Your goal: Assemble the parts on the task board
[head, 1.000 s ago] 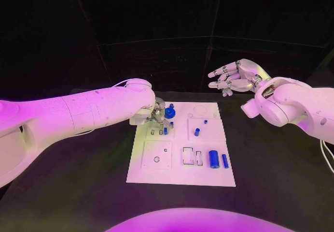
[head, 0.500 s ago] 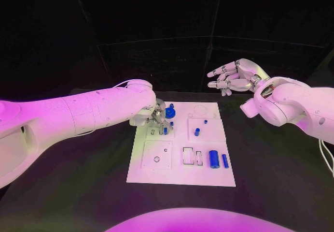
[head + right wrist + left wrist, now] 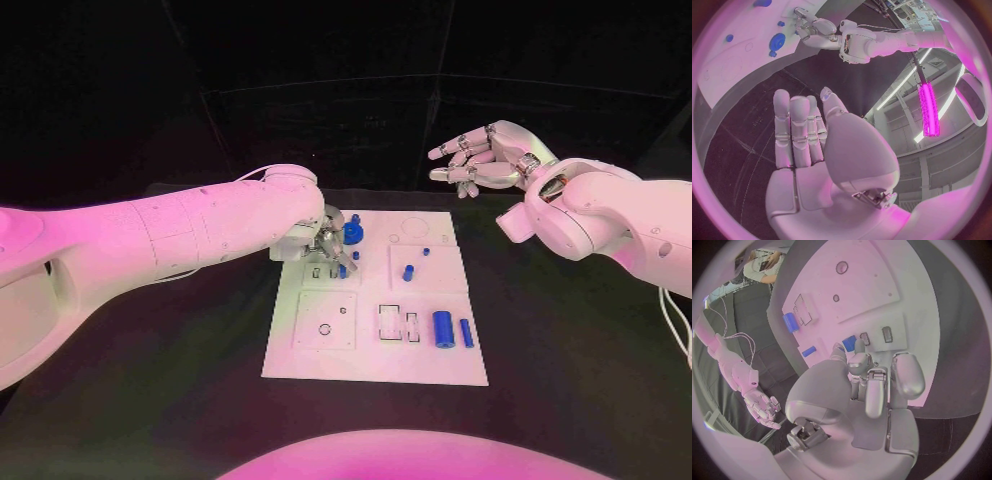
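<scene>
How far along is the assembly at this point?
Early to middle. Done: a round blue part and small pegs already stand at the board's far end. In hand: the left hand works a small blue piece there. Left: two blue cylinders lie loose near the front; the right hand waits, holding nothing.

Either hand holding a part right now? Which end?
Left hand pinches a small blue peg by its upper end, over the white task board. Right hand holds nothing.

Blue parts (image 3: 443, 328) on white task board (image 3: 375, 365), black table (image 3: 577, 360).
</scene>
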{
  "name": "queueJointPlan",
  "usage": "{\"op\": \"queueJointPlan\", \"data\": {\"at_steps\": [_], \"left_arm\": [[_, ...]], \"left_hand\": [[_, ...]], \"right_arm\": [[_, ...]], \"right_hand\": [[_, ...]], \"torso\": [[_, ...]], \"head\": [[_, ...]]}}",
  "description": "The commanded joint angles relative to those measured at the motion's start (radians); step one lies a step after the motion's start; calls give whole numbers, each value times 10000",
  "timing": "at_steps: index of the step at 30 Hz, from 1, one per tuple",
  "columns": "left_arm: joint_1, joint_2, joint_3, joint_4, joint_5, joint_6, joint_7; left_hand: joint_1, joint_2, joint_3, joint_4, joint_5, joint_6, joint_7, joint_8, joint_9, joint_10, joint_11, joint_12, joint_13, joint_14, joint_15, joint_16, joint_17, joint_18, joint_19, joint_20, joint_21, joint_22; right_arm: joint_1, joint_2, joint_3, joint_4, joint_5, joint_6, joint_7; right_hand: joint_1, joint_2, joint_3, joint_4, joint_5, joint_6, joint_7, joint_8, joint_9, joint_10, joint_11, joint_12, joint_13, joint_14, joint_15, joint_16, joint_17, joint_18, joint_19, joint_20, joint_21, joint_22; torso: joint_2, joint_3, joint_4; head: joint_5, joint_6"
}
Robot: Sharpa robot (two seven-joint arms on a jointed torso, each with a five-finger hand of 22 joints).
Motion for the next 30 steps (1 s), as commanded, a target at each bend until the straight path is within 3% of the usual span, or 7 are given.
{"op": "queueJointPlan", "data": {"at_steps": [1, 8, 14, 18, 24, 26, 30], "left_arm": [[10, 21, 3, -8, 216, 177, -77], [9, 31, 4, -15, 453, 153, -71], [7, -4, 4, -5, 834, 60, -57], [7, -59, 5, 31, 1101, -94, -44], [7, -174, 6, 112, 1540, -325, -22], [8, -228, 6, 163, 1663, -443, -9], [11, -423, 6, 371, 1933, -843, 37]], "left_hand": [[157, 12, 122, -51, 3, -92, -10, 48, 32, 50, 18, 41, -11, 1057, -56, 62, 2634, -192, 61, 3, 54, 16], [731, 170, 707, -410, 9, -197, -42, 110, 133, 45, -12, 40, -19, 1057, -75, 62, 2634, -193, 59, -9, 66, 45], [1569, 418, 1694, -1018, 30, -348, -96, 81, 176, -12, -70, -41, -82, 1057, -133, 62, 2634, -187, 46, -65, 58, 44], [1735, 346, 2433, -1291, 265, -407, -95, 80, 219, -37, -70, -97, -128, 1057, -135, 62, 2634, -185, 36, -76, 51, 44], [1328, -316, 4794, -1731, 668, -503, -35, 229, 468, -14, -94, -167, -211, 1057, -70, 62, 2634, -192, 36, -45, 59, 84], [981, -748, 5694, -1883, 656, -572, -24, 291, 578, -4, -94, -188, -252, 1057, -71, 62, 2634, -207, 36, -3, 64, 100], [167, -1355, 7493, -2128, 773, -582, -26, 541, 872, 80, -42, -141, -257, 1057, -67, 62, 2634, -190, 39, -10, 72, 125]], "right_arm": [[26, 16, 7, -8, 34, 7, 104], [26, 31, 7, -38, 34, 11, 104], [26, 44, 7, -61, 34, 24, 101], [26, 53, 7, -87, 34, 33, 99], [26, 65, 6, -117, 33, 56, 92], [26, 68, 6, -126, 33, 63, 91], [26, 69, 6, -139, 33, 72, 89]], "right_hand": [[105, -7, -16, -57, 76, -84, 16, 63, -15, -52, -3, -56, -17, 38, -15, -70, 12, 49, 30, 3, -38, -10], [115, -1, -9, -63, 146, -84, 16, 68, -14, -51, -4, -56, -44, 47, -17, -84, 18, 49, 40, 1, -54, -19], [123, -2, -3, -69, 264, -86, 17, 76, -13, -52, -5, -55, -85, 57, -19, -113, 20, 47, 63, -1, -71, -22], [122, -3, -2, -69, 289, -87, 18, 77, -13, -54, -5, -55, -94, 59, -18, -117, 24, 49, 61, -2, -82, -34], [117, -8, -2, -67, 360, -88, 19, 81, -13, -56, -4, -54, -118, 65, -19, -131, 28, 49, 70, -2, -95, -40], [114, -7, -1, -65, 386, -88, 19, 83, -13, -56, -4, -53, -126, 65, -18, -140, 25, 49, 69, -3, -104, -46], [114, -7, -1, -65, 386, -88, 19, 83, -13, -56, -4, -53, -126, 65, -18, -140, 25, 49, 69, -3, -104, -46]], "torso": [[8, 3, 7], [5, 5, 1], [6, 5, 11], [7, 5, 25], [2, 8, 26], [6, 3, 22], [2, 12, 28]], "head": [[1, -10], [11, -20], [1, -16], [12, -24], [40, -16], [54, 3], [51, 21]]}}
